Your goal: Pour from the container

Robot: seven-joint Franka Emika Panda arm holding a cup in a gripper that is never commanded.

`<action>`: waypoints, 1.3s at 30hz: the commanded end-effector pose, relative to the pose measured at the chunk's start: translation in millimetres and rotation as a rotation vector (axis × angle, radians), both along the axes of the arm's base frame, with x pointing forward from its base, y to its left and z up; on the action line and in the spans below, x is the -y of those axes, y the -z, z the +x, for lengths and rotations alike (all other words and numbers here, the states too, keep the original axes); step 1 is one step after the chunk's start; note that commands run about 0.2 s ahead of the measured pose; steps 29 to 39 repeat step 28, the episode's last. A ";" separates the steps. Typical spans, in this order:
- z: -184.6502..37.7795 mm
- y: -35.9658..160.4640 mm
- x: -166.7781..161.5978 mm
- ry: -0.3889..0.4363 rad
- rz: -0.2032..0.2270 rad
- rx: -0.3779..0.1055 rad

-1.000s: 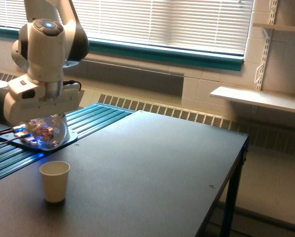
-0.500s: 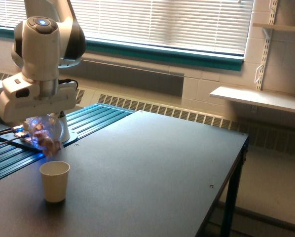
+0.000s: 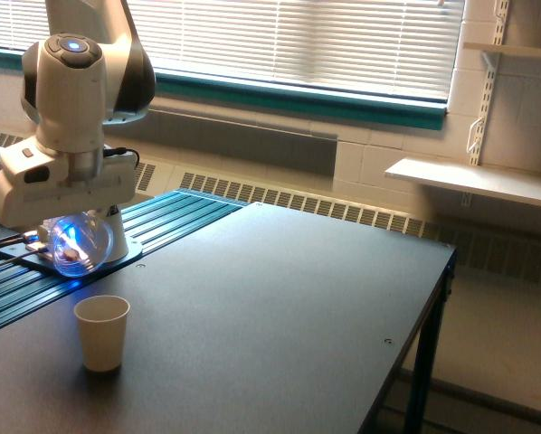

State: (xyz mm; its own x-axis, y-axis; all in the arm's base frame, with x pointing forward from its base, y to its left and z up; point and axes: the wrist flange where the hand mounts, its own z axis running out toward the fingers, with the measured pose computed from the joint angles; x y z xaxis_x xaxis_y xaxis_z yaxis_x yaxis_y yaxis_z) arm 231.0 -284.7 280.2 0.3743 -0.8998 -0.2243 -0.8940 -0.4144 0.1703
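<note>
Right now, in the exterior view, my gripper (image 3: 71,231) hangs above the left edge of the dark table (image 3: 279,298), by the teal panel, toward the exterior view's left. It is clenched around the clear cup (image 3: 80,246), which sits tipped well over on its side just beneath my white hand housing. Blue light glows through the cup's wall (it washes out most of what is inside), and I can make out only a small reddish patch low in the cup; how much it contains I cannot tell. My fingers themselves are hidden behind the housing and the cup, so I judge the grip only by the cup hanging there off the table.

Below my gripper and slightly toward the exterior view's right stands the cream paper cup (image 3: 101,332), upright on the table, its open mouth facing up. It is apart from the clear cup, with a gap of bare table and air between them. Its inside is in shadow and I cannot see its contents.

Behind my gripper lies a ribbed teal panel (image 3: 175,217) with my arm's black base plate (image 3: 117,260) on it. Farther back, past the table, a radiator grille (image 3: 343,210) runs along the wall under window blinds (image 3: 298,41), and a white shelf (image 3: 474,181) juts out at the exterior view's right.
</note>
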 end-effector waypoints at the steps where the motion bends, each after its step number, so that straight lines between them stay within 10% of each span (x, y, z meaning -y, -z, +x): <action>1: 0.4 0.2 -3.8 -0.029 -0.001 -0.007; 13: -2.2 -0.8 -10.0 -0.024 -0.018 -0.008; 23: 0.2 -4.6 -16.2 -0.025 -0.113 0.018; 39: -0.4 -8.7 -21.8 -0.036 -0.108 0.024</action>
